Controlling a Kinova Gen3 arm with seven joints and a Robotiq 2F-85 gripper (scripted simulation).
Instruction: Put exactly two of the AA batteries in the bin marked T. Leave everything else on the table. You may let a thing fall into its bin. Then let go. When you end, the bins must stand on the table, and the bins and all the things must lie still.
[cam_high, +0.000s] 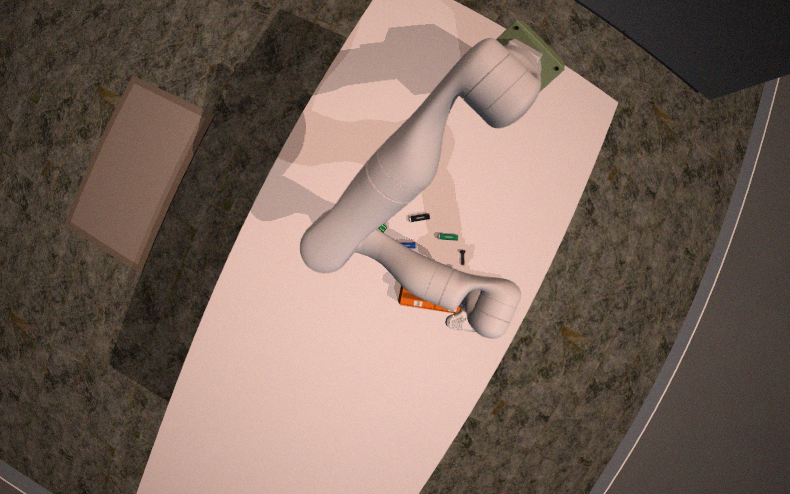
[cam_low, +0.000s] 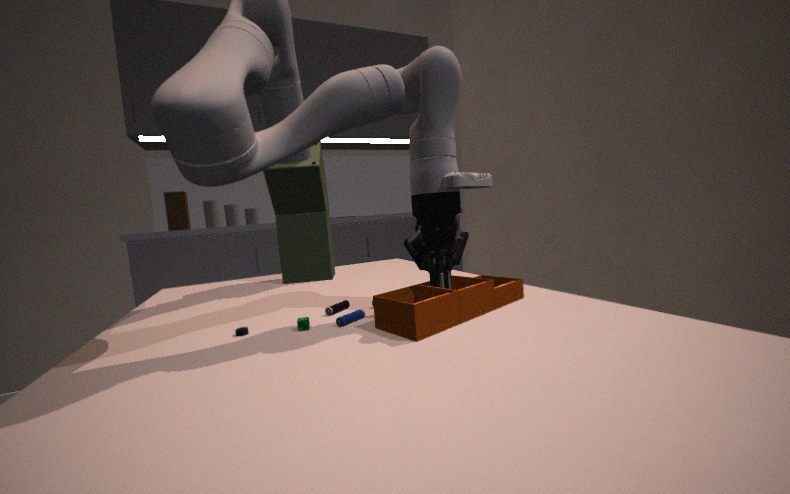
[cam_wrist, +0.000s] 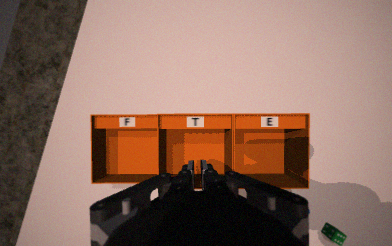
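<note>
The orange bin (cam_wrist: 200, 149) has three compartments marked F, T (cam_wrist: 195, 121) and E; what I see of each is empty. My gripper (cam_wrist: 197, 167) hangs over the near edge of the T compartment, fingers nearly together with nothing between them. In the side view the fingertips (cam_low: 443, 282) reach down to the bin's rim (cam_low: 448, 305). A black battery (cam_low: 336, 307) and a blue battery (cam_low: 350, 317) lie on the table left of the bin. A green battery (cam_high: 447, 235) shows in the top view, beside the black battery (cam_high: 418, 217) and the blue one (cam_high: 408, 245).
A small green block (cam_low: 302, 323) and a small black piece (cam_low: 241, 330) lie left of the batteries. A black screw (cam_high: 461, 255) lies near the green battery. The green arm pedestal (cam_low: 300, 221) stands at the back. The table's right edge is close to the bin.
</note>
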